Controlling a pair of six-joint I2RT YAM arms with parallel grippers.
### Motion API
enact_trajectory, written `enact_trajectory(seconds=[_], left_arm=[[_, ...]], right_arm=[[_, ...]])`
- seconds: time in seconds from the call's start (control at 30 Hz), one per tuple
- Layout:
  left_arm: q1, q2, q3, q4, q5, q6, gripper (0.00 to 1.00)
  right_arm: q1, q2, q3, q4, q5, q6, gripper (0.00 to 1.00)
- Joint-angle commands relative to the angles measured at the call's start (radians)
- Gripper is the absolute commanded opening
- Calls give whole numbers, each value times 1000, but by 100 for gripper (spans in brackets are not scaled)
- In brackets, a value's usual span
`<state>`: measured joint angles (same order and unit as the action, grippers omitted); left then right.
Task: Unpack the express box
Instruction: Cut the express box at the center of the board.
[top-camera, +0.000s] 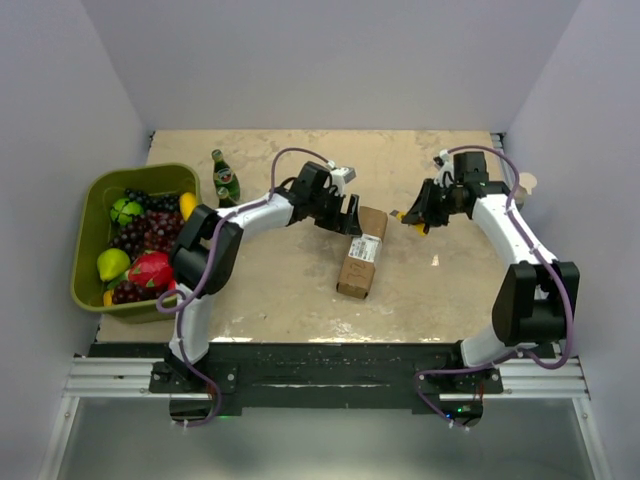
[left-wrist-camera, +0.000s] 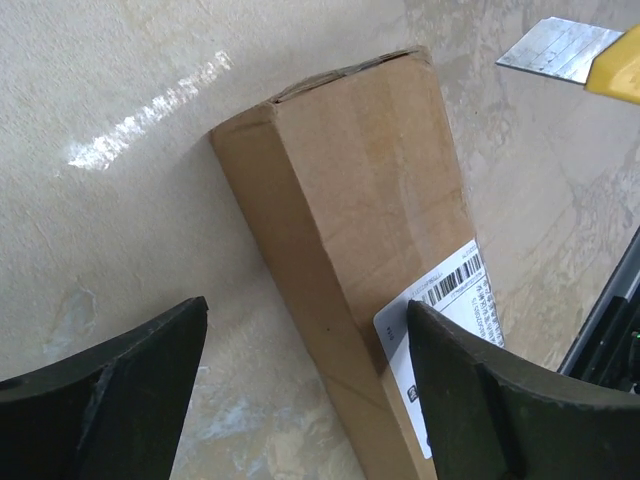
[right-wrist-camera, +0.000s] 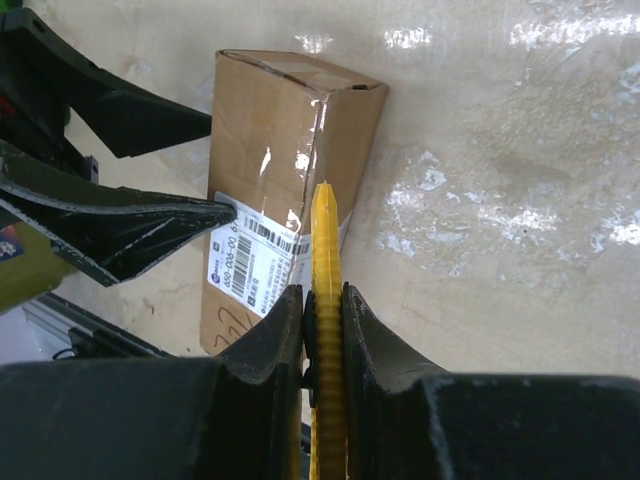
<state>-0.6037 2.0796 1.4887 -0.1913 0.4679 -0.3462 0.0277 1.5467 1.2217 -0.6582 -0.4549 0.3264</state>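
- Lying flat on the tan surface (top-camera: 280, 290), the express box (top-camera: 361, 255) (left-wrist-camera: 360, 200) (right-wrist-camera: 280, 150) sits between the two arms, its long axis running roughly from near edge to far edge.
- Its flaps are shut, and glossy tape shows along the top seam in the right wrist view.
- A white shipping label (top-camera: 365, 247) (left-wrist-camera: 455, 300) (right-wrist-camera: 255, 262) with a barcode sits on the box's upper face and wraps over one long edge.
- The left gripper (top-camera: 345, 220) (left-wrist-camera: 305, 315) (right-wrist-camera: 215, 165) hangs over the box's far end with its jaws apart, one finger over the carton's left edge, the other off to its left.
- One finger's tip is at the label's edge; I cannot tell if it touches the box.
- The right gripper (top-camera: 415, 217) (right-wrist-camera: 322, 295) is to the right of the box, apart from it, its jaws clamped on a yellow utility knife (left-wrist-camera: 620, 65) (right-wrist-camera: 325, 240).
- The knife points toward the box, and its metal blade (left-wrist-camera: 560, 45) is out of the yellow body.
- Left of the box, past the left arm, stands a green glass bottle (top-camera: 225, 180).
- Farther left of the box sits an olive-green bin (top-camera: 90, 210) holding grapes, a pear and other fruit.
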Motion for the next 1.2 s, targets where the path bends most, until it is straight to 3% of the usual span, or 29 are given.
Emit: enact_trajectory(seconds=[0.0,0.2,1.17], left_arm=[[-7,0,-41,9,-21,-39,78],[-7,11,-61,15,-29,-48,71],[-7,22,-74,16,-40,-62,69]], right_arm=[[14,-27,1,48,39,30,0],[46,-2,13,54,82,26,0],[66,36,4,55,87,13,0]])
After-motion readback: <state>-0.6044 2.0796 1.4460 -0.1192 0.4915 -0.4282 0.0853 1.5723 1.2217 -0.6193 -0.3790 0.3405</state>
